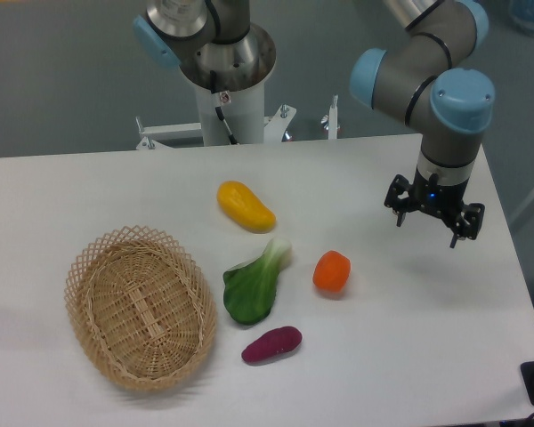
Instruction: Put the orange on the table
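Small bright orange rounded fruit, the orange (pixel 331 271), sits on the large white flat bench (pixel 409 347), right of centre, resting on the bare surface and touching nothing else that I can make out. Oval woven wicker basket (pixel 141 308) at the left holds nothing visible; the orange is well apart from it. Around the orange: a green leafy vegetable with a pale stalk (pixel 256 283) just to its left, a small purple oblong item (pixel 271 344) below and left, a longer yellow-orange mango-like fruit (pixel 245 205) up and to the left. None of these touch the orange as far as I can see. The black two-finger gripper (pixel 434 221) hangs above the bench toward the right edge, well apart from the orange, pointing down from the grey-and-blue arm (pixel 432 98). Fingers stand spread with a clear gap between them and nothing held. A faint shadow lies on the bench beneath it, so I judge it to be off the surface, not touching. Judgement on progress: the placing itself looks done, since the fruit lies on the bench, free of the gripper and outside the basket. It looks settled, no sign of tilt against a neighbour. What may be left is only for the arm to clear off; nothing more appears needed for the orange.
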### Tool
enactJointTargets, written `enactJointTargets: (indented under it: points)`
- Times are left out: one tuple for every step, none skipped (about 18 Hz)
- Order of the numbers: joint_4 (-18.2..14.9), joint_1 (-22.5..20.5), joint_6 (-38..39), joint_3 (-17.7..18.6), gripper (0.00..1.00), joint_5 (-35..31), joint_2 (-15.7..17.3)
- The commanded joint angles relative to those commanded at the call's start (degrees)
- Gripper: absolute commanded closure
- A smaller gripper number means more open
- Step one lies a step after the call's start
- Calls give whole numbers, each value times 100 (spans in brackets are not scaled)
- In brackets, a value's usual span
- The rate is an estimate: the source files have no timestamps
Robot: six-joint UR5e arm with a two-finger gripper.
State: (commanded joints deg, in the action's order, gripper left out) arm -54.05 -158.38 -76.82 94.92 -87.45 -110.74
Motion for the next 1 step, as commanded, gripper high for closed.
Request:
enactJointTargets:
  points:
    - [0, 0, 0, 9, 0, 0, 0]
